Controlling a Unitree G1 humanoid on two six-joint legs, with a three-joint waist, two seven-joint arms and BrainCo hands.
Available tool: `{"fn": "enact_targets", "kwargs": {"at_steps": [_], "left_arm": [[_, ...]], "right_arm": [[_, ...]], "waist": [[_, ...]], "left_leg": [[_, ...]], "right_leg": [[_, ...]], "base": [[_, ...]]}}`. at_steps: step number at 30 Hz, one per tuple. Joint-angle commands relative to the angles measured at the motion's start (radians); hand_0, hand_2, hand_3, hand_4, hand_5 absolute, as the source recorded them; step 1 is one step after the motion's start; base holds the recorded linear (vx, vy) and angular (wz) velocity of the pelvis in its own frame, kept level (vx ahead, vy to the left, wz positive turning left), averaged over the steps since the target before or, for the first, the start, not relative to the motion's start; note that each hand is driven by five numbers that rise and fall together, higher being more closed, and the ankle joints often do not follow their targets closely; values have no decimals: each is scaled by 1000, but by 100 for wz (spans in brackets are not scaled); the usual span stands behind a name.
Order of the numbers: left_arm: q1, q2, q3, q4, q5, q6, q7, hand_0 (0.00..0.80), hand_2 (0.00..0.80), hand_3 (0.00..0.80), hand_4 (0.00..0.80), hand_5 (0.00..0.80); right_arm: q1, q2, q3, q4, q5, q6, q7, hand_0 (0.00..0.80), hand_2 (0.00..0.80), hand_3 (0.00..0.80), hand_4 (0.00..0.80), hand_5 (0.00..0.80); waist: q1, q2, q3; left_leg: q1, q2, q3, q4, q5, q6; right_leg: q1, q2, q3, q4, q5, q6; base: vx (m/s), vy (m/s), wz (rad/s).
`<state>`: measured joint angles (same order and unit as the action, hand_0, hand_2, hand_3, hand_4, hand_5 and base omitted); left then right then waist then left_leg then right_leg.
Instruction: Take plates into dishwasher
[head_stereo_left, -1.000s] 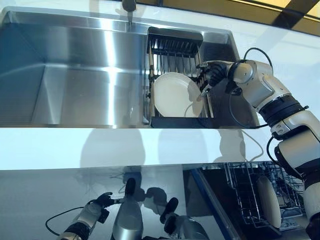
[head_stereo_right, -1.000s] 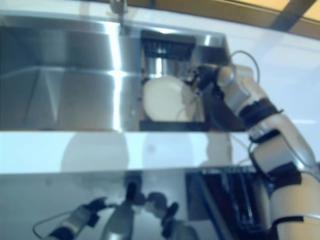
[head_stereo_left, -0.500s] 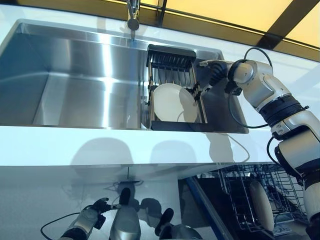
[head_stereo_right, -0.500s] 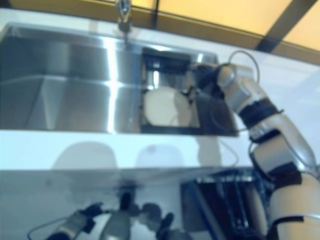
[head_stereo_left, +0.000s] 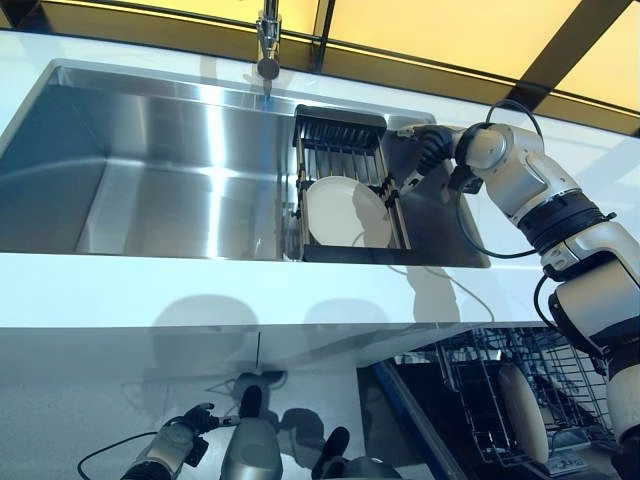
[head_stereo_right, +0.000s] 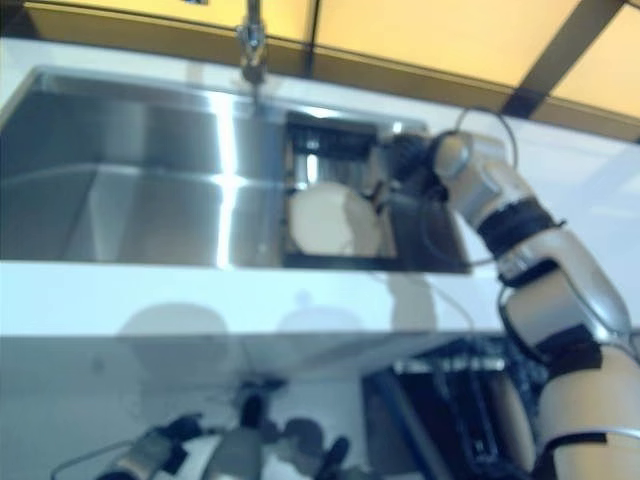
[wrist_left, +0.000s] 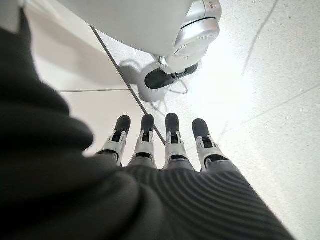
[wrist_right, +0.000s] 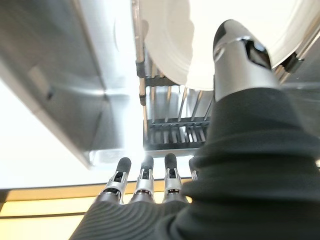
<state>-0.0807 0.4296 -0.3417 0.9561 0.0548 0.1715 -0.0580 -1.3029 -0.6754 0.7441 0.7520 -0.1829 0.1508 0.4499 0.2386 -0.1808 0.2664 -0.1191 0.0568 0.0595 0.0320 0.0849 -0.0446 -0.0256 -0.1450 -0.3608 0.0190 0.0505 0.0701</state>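
Note:
A white plate (head_stereo_left: 340, 210) lies flat in a black dish rack (head_stereo_left: 340, 125) at the right end of the steel sink (head_stereo_left: 150, 170). My right hand (head_stereo_left: 428, 148) hovers at the rack's right rim, beside the plate's far right edge and not holding it. In the right wrist view its fingers (wrist_right: 145, 175) are straight and the thumb (wrist_right: 240, 60) points toward the plate (wrist_right: 200, 40). My left hand (head_stereo_left: 178, 445) hangs low under the counter, with straight fingers (wrist_left: 172, 140) over the floor and nothing in it.
A faucet (head_stereo_left: 267, 40) stands behind the sink. The white counter edge (head_stereo_left: 200, 290) runs in front of it. At lower right the dishwasher's wire rack (head_stereo_left: 480, 385) is pulled out with one plate (head_stereo_left: 522, 412) standing in it.
The camera has tilted, so the whole scene sits lower. My right hand has risen a little beside the plate's edge at the rack's right rim. The plate stays in the rack.

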Motion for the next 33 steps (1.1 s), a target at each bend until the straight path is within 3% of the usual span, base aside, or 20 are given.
{"fn": "enact_targets", "kwargs": {"at_steps": [1,33], "left_arm": [[-9,-20,-49,28,13,4,-6,0,0,0,0,0],[-25,-25,-62,-35,-65,15,18,0,0,0,0,0]], "right_arm": [[-123,-47,20,-1,17,-15,-22,0,0,0,0,0],[-145,33,17,18,-16,-19,-7,0,0,0,0,0]], "waist": [[50,11,28],[100,41,113]], "left_leg": [[69,-33,-52,-114,-28,46],[-10,-47,-93,-99,-6,42]], "right_leg": [[-15,-96,28,180,48,114],[-75,-115,15,206,52,110]], "base": [[0,0,0],[1,9,3]]}}
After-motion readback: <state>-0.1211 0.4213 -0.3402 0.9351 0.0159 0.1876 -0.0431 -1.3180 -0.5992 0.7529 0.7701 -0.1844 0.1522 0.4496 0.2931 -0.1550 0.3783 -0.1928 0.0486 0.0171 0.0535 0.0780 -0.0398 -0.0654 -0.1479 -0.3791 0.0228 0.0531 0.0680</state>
